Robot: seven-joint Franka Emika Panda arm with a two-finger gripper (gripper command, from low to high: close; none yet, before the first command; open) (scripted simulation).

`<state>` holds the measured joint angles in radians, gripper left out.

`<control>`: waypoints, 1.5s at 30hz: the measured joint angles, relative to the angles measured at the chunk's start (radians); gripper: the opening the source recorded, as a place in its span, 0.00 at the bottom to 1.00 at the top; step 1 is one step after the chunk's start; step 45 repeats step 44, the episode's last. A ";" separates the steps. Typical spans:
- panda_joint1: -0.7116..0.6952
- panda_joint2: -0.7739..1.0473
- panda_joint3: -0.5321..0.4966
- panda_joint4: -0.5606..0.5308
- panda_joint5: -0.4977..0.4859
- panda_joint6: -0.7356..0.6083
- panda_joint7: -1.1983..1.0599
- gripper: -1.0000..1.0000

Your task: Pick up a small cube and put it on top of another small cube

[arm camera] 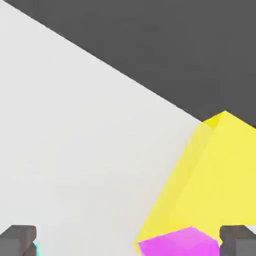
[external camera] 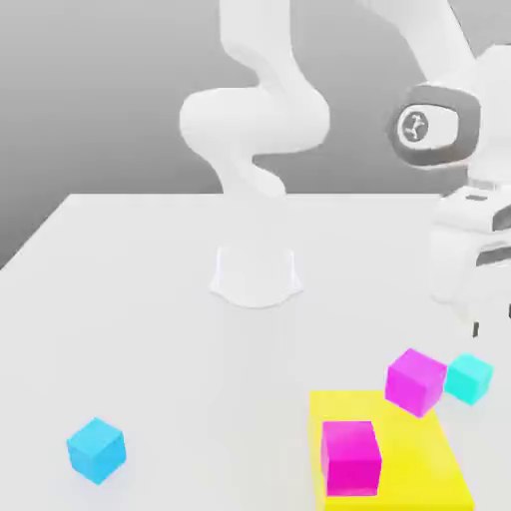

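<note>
My gripper hangs at the exterior view's right, above and apart from a teal cube. A magenta cube stands just beside the teal one. A second magenta cube rests on a flat yellow block. A blue cube sits alone near the front at the exterior view's left. In the hand view my gripper is open, its dark fingertips far apart, with a magenta cube and the yellow block below. Nothing is held.
The arm's white base stands mid-table. The white table stretches wide between the base and the blue cube. In the hand view the table's edge runs diagonally against a dark background.
</note>
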<state>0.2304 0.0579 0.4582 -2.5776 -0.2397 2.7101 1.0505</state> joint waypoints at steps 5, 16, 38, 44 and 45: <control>0.080 0.167 -0.005 -0.030 -0.065 0.094 0.060 0.50; 0.237 0.333 -0.192 0.011 -0.232 0.214 0.189 0.00; -0.275 0.036 -0.222 0.260 0.208 -0.299 -0.043 0.00; -0.268 0.114 -0.234 0.242 0.179 -0.207 -0.011 1.00; -0.268 0.114 -0.234 0.242 0.179 -0.207 -0.011 1.00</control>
